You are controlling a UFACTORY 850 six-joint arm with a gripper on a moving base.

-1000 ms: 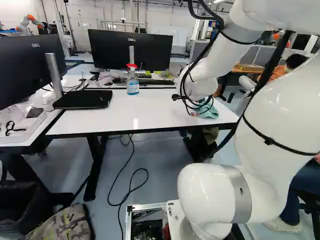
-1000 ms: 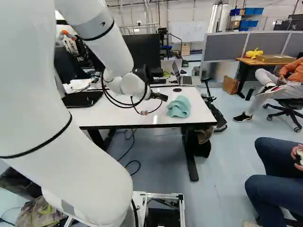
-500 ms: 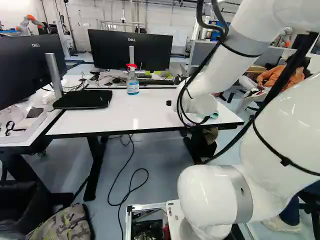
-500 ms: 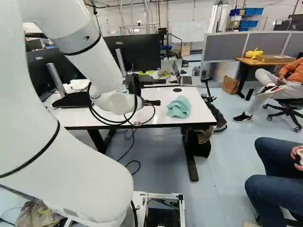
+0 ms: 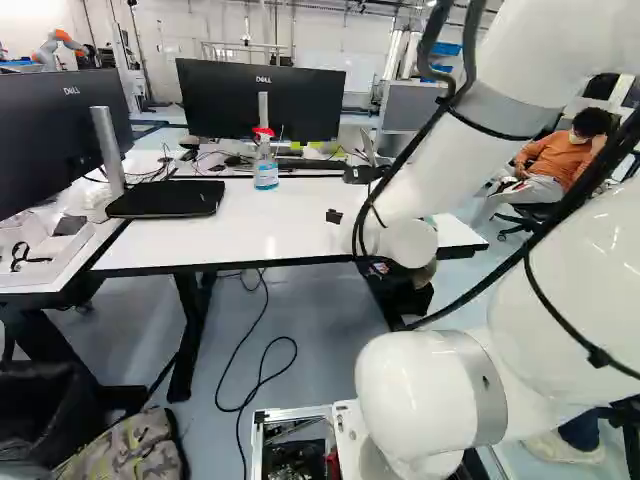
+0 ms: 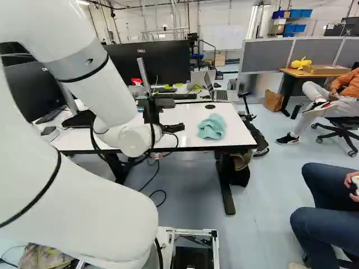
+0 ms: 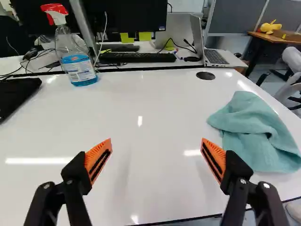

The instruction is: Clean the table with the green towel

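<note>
Currently the green towel [image 7: 256, 134] lies crumpled on the white table [image 7: 141, 141], near the table's corner on the side away from the monitors' end, as the right base view [image 6: 212, 126] also shows. The gripper [image 7: 155, 157] hangs low over the table near its front edge, with its two orange-padded fingers [image 7: 98, 157] spread wide apart and nothing between them.

Governing relation: seen along the gripper, the towel is ahead of it and off to the side of the right-hand finger, not between the fingers. The towel's near edge lies just beside that finger's pad, apart from it (no contact is visible). The towel's long axis runs roughly away from the gripper, toward the far corner of the table.

Any approach to the towel would therefore call for a sideways shift toward that finger's side, plus a short advance.

Other items on the table: a spray bottle [image 7: 75, 52] stands well ahead on the opposite side, and a keyboard [image 7: 136, 57] lies beyond it.

Whether wiping is pending or completed cannot be determined; the visible tabletop shows only reflections.
</note>
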